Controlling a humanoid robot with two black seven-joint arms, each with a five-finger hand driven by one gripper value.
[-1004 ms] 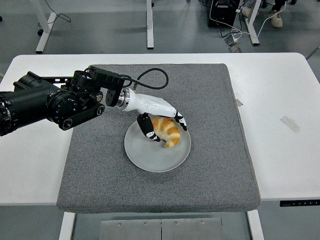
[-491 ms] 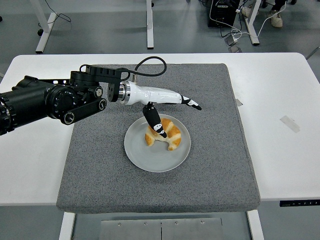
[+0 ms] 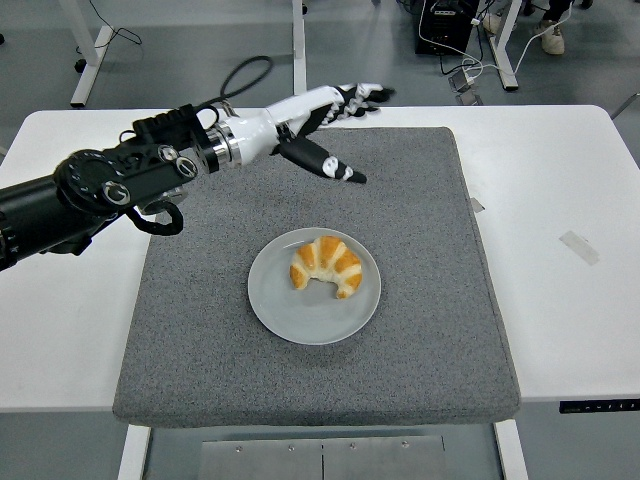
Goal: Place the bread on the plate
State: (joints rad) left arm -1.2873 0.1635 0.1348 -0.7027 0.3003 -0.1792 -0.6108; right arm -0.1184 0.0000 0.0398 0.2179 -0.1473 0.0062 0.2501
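Observation:
A golden croissant (image 3: 327,268) lies on the round grey plate (image 3: 300,318), which sits in the middle of the grey mat (image 3: 200,330). My left hand (image 3: 340,120) is raised over the mat's far edge, well clear of the plate, with its white and black fingers (image 3: 345,172) spread and holding nothing. Its black arm reaches in from the left edge. The right arm does not show.
The mat covers most of the white table (image 3: 560,300). A small strip of tape (image 3: 581,247) lies on the table at the right. Desk legs and cables stand on the floor beyond the far edge.
The left hand let go of the croissant, which now rests on the plate. The hand then lifted and drew back toward the far left with its fingers spread.

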